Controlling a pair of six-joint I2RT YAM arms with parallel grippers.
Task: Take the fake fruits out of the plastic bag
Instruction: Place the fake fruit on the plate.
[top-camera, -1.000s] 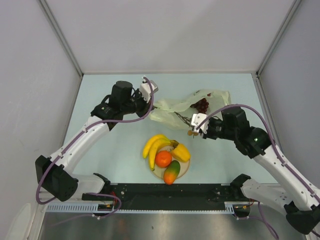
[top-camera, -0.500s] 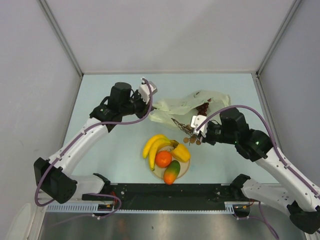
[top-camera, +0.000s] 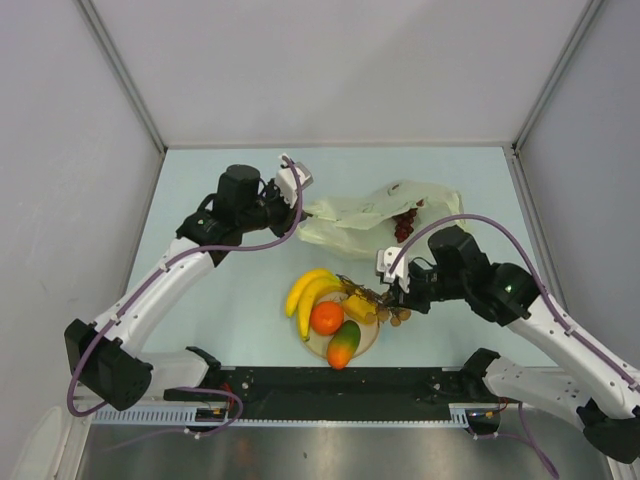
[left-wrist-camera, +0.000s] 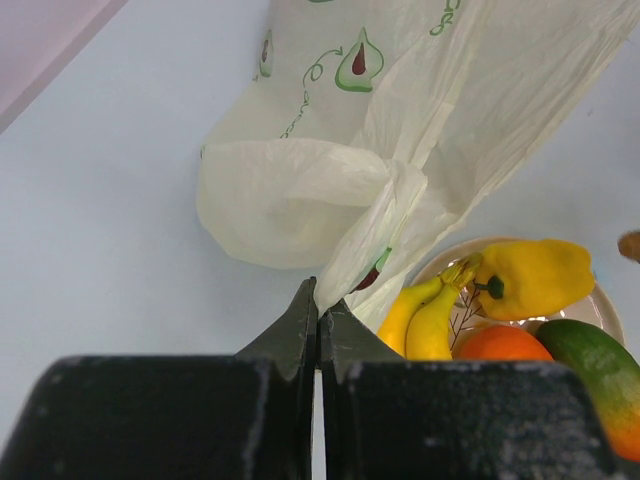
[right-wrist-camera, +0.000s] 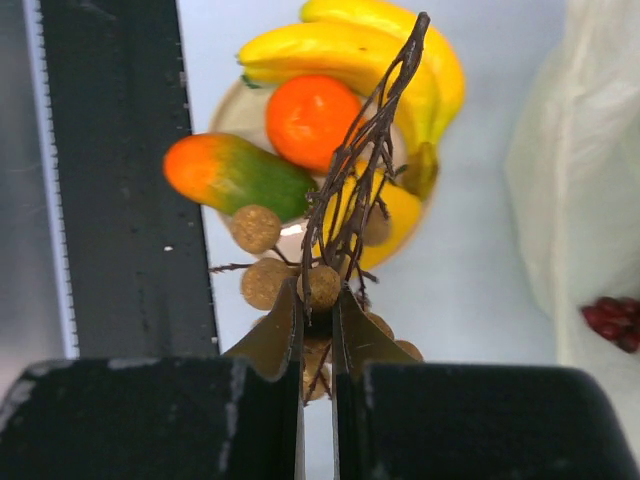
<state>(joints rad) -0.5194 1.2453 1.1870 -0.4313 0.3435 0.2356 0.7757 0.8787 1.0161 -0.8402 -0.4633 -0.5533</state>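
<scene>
I see left gripper (left-wrist-camera: 318, 298) pinched shut on a fold of the bag (top-camera: 365, 212), which lies toward the table's (top-camera: 250, 310) far edge | right gripper (right-wrist-camera: 318, 300) clamped on the brown cluster (right-wrist-camera: 262, 283) by its twig, at the plate's (top-camera: 366, 342) right rim | banana (top-camera: 305, 288), orange (top-camera: 326, 317), yellow pepper (top-camera: 362, 305), mango (top-camera: 343, 345) on plate | grapes (top-camera: 404, 224) inside bag

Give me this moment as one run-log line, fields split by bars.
left jaws: shut on bag | right jaws: shut on brown cluster near plate | grapes: in bag
</scene>
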